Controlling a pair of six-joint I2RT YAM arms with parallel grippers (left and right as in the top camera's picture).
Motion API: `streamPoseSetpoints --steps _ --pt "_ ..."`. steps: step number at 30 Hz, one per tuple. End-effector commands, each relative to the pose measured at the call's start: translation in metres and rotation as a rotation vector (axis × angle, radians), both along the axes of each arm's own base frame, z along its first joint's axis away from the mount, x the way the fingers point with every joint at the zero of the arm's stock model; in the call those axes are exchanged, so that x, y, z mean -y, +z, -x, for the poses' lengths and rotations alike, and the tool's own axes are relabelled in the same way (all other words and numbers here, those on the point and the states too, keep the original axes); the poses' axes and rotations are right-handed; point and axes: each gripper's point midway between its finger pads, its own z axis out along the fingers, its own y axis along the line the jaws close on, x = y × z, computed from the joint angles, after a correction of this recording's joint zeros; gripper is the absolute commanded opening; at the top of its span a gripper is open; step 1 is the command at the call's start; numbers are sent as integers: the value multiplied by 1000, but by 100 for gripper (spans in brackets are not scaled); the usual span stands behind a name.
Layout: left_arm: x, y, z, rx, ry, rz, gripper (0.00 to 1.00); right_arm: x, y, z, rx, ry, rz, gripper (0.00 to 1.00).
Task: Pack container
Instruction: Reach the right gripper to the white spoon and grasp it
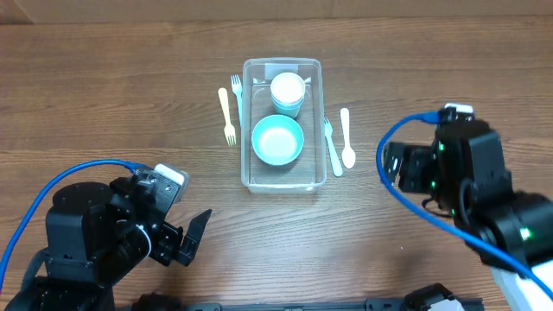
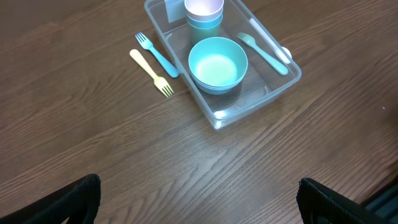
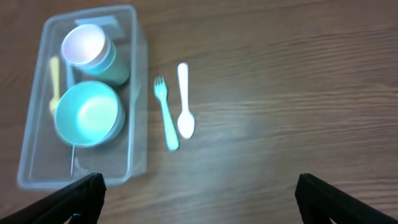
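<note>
The clear container (image 1: 285, 183) stands at the table's middle, holding a light-blue bowl (image 1: 277, 141) and a white cup nested in a blue cup (image 1: 288, 91). A yellow fork (image 1: 226, 117) and a blue fork (image 1: 237, 97) lie on the wood to its left. To its right are a teal fork (image 1: 331, 147) and a white spoon (image 1: 346, 138). My left gripper (image 1: 186, 240) hovers open at the front left, well short of the container (image 2: 249, 109). The right gripper (image 1: 389, 166) is open too, right of the spoon (image 3: 185, 102), over bare wood with nothing between its fingers.
Brown wooden tabletop (image 1: 104, 95) all round. Blue cables loop from both arms (image 1: 60, 177). In the right wrist view the teal fork (image 3: 165, 115) lies next to the container's wall (image 3: 134, 74).
</note>
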Motion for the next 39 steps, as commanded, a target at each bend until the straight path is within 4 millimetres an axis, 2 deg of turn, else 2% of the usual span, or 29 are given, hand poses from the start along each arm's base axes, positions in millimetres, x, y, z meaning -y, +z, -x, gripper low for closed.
streamPoseSetpoints --steps 1,3,4,5,7,10,13,15,20,24,30,33,39 --pt "2 -1 0 -3 -19 5 100 9 -8 -23 -19 78 -5 100" --pt "2 -1 0 -3 -19 5 100 34 -25 -48 -58 33 4 100" --pt "2 -1 0 -3 -19 5 100 38 -32 -57 -71 38 -3 99" --pt "2 -1 0 -3 -19 5 100 38 -51 -77 -106 99 23 96" --pt "2 -1 0 -3 -19 5 100 37 -75 -97 -149 125 36 95" --pt "2 -1 0 -3 -19 5 100 33 -128 -128 -243 138 13 93" --pt "2 -1 0 -3 -19 5 100 24 -175 -145 -317 170 -31 91" --pt "2 -1 0 -3 -19 5 100 13 -199 -153 -344 198 -34 89" --pt "2 -1 0 -3 -19 5 100 -18 -230 -158 -373 283 23 86" --pt "2 -2 -1 -7 -18 5 100 -19 -266 -151 -467 262 16 74" --pt "2 -2 -1 -6 -19 4 100 -23 -279 -140 -511 272 31 70" --pt "2 -2 -1 -6 -19 4 100 -34 -293 -122 -552 303 60 71" --pt "2 -2 -1 -6 -19 4 100 -44 -294 -117 -560 289 92 72"
